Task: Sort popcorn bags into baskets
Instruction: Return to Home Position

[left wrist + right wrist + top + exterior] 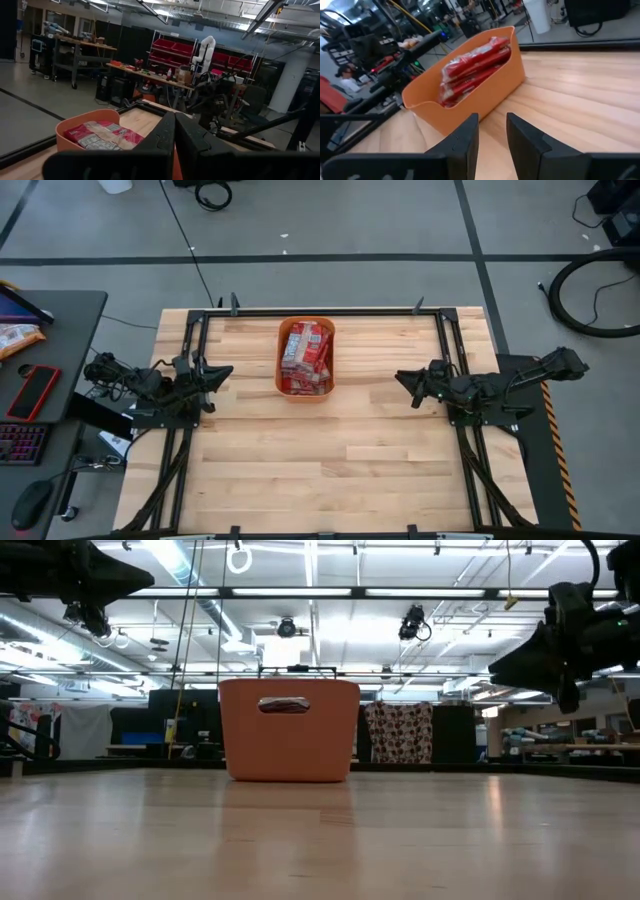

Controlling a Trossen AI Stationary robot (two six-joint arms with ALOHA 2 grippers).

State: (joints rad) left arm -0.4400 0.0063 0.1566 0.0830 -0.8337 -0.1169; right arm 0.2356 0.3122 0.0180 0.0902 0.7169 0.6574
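The orange basket (281,365) stands on its base at the far middle of the wooden table, and several red popcorn bags (305,355) lie stacked inside it, some with the grey-white label side up. The low view shows the basket's wall (290,740). The left wrist view shows the basket's rim (75,125) and the bags (102,135). The right wrist view shows its wall (485,97) and the bags (475,70). My left gripper (228,369) (175,117) hovers shut to the basket's left. My right gripper (399,376) (492,120) hovers to its right, slightly open. Both point at the basket and touch nothing.
A dark metal frame (330,312) runs along the table's far edge and sides. A side desk on the left carries a red phone (33,392), a keyboard (22,445) and a mouse (30,505). Bare wood (330,470) stretches from the basket to the near edge.
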